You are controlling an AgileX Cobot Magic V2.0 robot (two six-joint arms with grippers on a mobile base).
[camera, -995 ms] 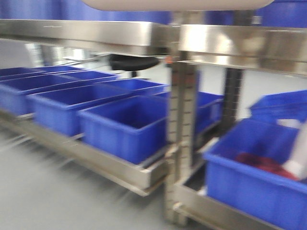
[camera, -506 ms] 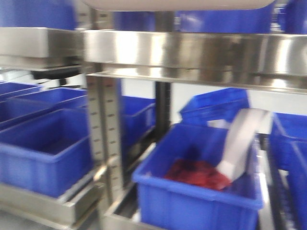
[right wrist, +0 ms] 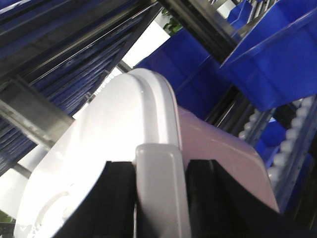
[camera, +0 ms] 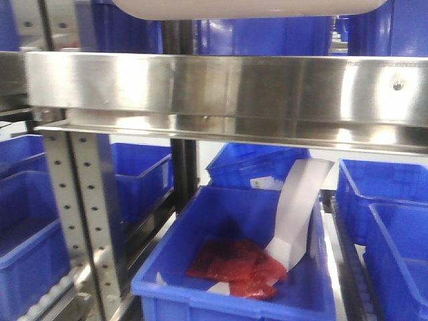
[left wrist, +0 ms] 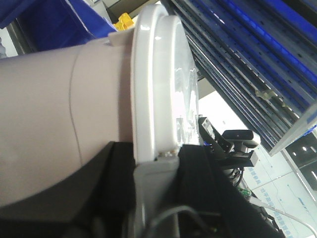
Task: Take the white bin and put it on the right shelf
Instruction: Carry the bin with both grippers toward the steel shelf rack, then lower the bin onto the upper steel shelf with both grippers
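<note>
Wrist-mounted views show both jaws pinching the rim at the ends of the bin (left wrist: 49, 124). Between them it hangs above the shelf (camera: 221, 80) rail, likely for clearance.

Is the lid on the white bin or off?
Off. Both wrist views show no lid on the rim of the white bin.

The white bin (camera: 247, 7), a pale pinkish tub with white rim (left wrist: 158, 84), hangs at twelve o'clock over the right shelf (camera: 221, 90), whose brushed steel rail carries a bolt head (camera: 398, 85) at three o'clock
</note>
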